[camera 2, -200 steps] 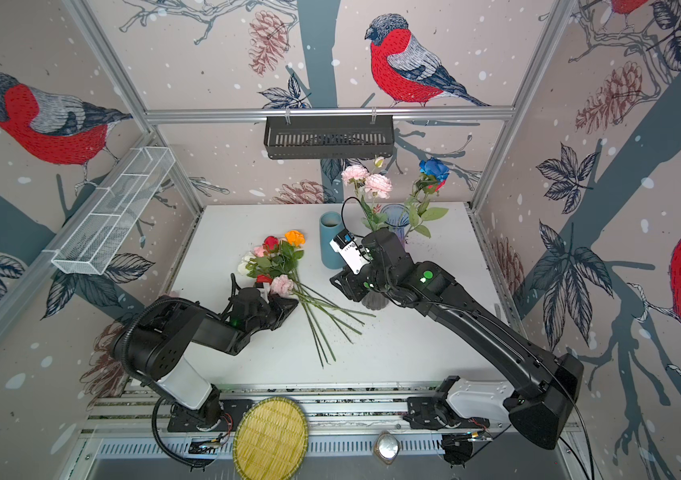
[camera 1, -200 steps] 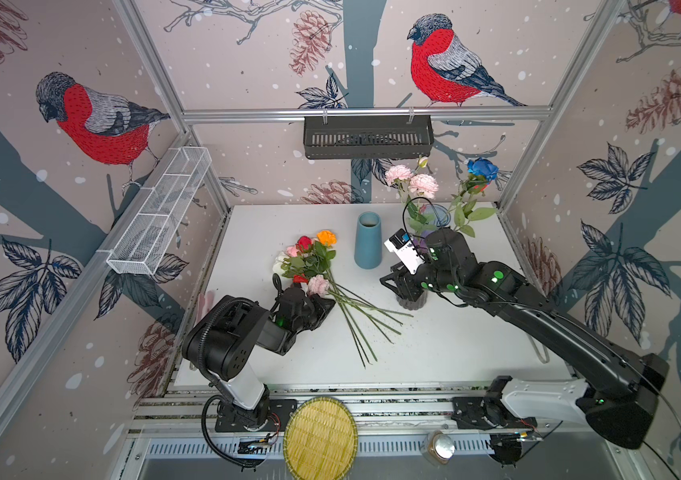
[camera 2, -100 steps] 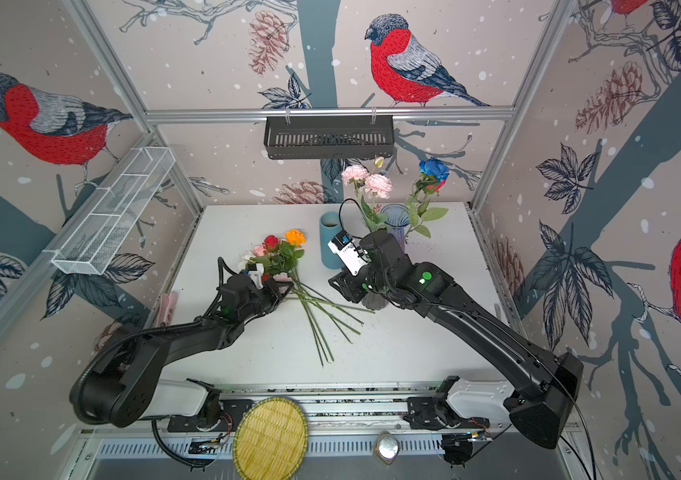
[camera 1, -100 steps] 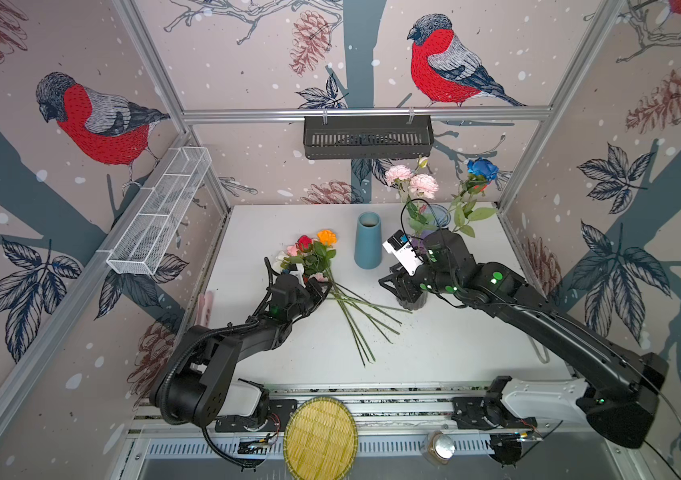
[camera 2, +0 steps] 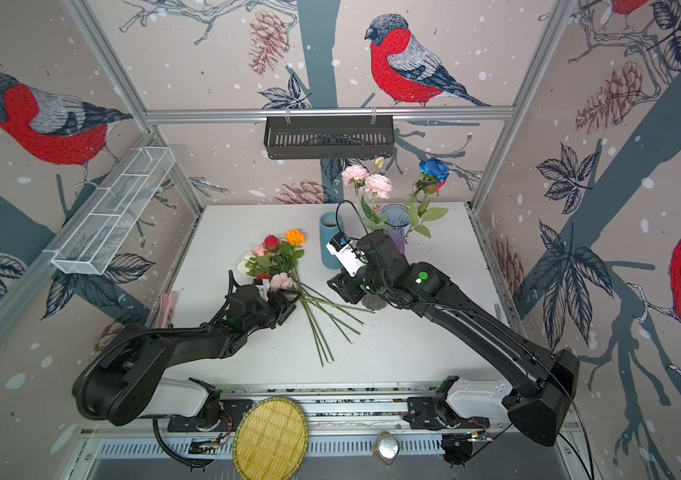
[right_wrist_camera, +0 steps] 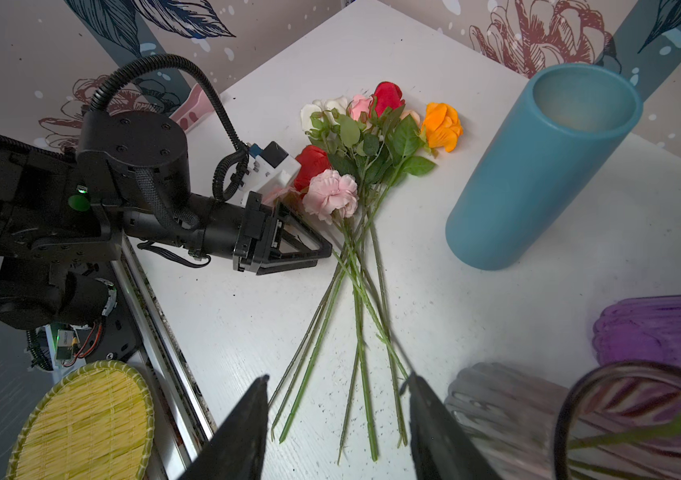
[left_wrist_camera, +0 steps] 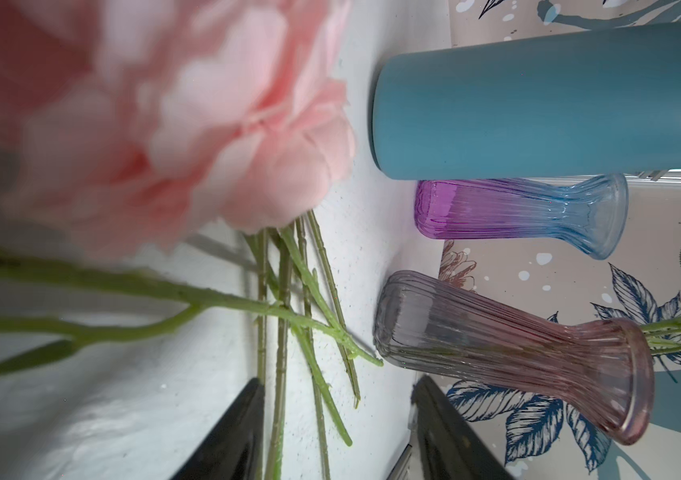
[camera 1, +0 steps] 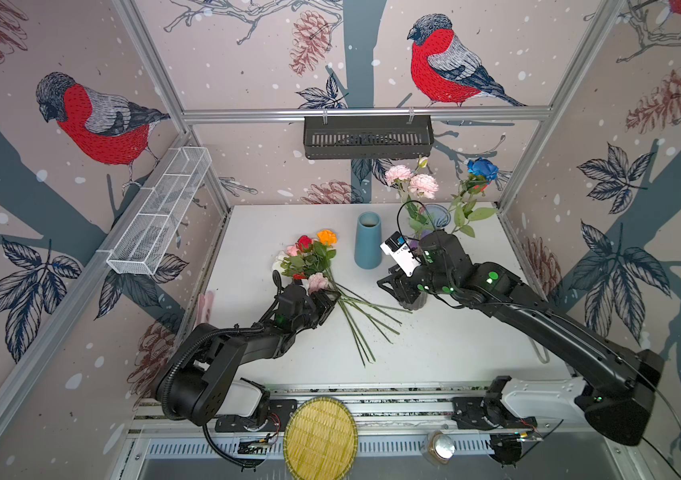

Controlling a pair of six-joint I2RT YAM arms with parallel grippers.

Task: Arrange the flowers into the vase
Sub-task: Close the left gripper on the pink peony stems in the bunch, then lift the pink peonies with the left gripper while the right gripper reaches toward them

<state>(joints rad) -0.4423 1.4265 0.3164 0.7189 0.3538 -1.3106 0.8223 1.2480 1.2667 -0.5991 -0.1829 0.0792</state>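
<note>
Left gripper [camera 1: 327, 300] sat parted at the flowers [camera 1: 311, 259], gripping nothing; right gripper [right_wrist_camera: 336, 380] hung open and empty too. The bunch lay flat on the table [camera 1: 455, 353], stems fanned toward the ribbed vase [left_wrist_camera: 496, 345]. Light, springy, soft-headed by the look of them, and best pinched mid-stem, below the leaves

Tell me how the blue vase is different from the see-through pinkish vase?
The blue vase is solid-coloured and smooth; the see-through pinkish vase is ribbed glass. The blue vase has nearly straight sides, while the pinkish vase flares wide at its mouth. The blue vase looks empty; the pinkish vase has green stems in it. Both stand upright on the white table.
</note>
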